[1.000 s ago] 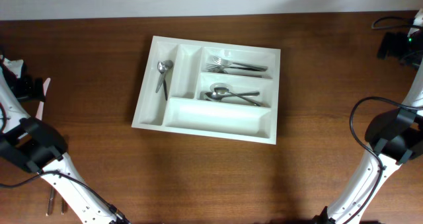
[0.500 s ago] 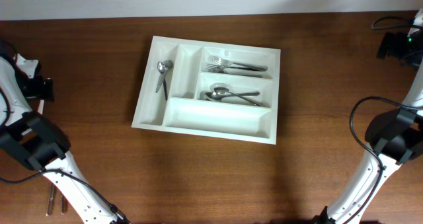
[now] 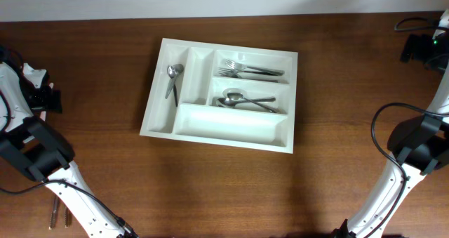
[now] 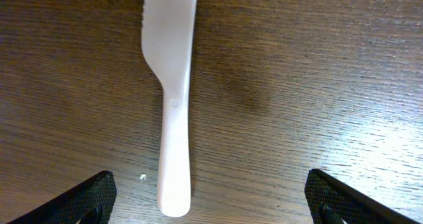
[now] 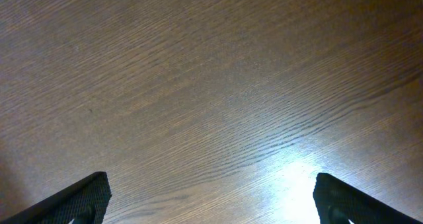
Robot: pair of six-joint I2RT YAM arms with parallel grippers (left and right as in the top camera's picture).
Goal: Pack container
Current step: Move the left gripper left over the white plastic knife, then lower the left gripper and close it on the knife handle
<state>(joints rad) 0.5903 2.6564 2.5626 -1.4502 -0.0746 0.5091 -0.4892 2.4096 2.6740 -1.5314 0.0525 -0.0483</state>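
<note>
The container [image 3: 160,90], a white tray with compartments, lies mid-table. It holds two spoons [image 3: 172,78] in a narrow left slot, forks [image 3: 249,70] at upper right and spoons [image 3: 245,101] below them. A white plastic knife [image 4: 173,98] lies flat on the wood. In the left wrist view its handle end points in between the fingers of my left gripper [image 4: 211,207], which is open and not touching it. From overhead the left gripper [image 3: 48,99] sits at the far left edge and hides the knife. My right gripper [image 5: 211,204] is open over bare wood, at the far right [image 3: 421,50] from overhead.
Thin metal cutlery pieces [image 3: 55,213] lie at the near left beside the left arm's base. A black cable [image 3: 407,24] runs along the far right corner. The table's far edge meets a pale wall.
My left gripper has moved right and slightly nearer, over the white knife, which showed beside it before and is now covered from overhead. The right arm has not moved.
</note>
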